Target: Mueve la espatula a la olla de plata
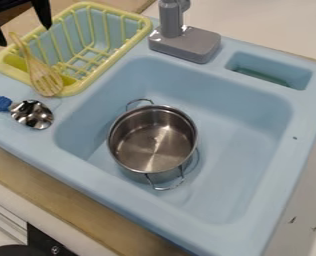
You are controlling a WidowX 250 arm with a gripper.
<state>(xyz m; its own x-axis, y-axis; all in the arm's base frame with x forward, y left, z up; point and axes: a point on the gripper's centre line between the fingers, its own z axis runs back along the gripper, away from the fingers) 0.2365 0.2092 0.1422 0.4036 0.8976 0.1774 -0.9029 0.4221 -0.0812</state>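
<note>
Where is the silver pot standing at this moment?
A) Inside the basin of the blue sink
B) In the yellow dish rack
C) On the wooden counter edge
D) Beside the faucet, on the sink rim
A: the silver pot stands on the floor of the blue sink's basin.

From where I sit at the controls, I can't read any text, label, brand, number or sign in the camera view.
</note>
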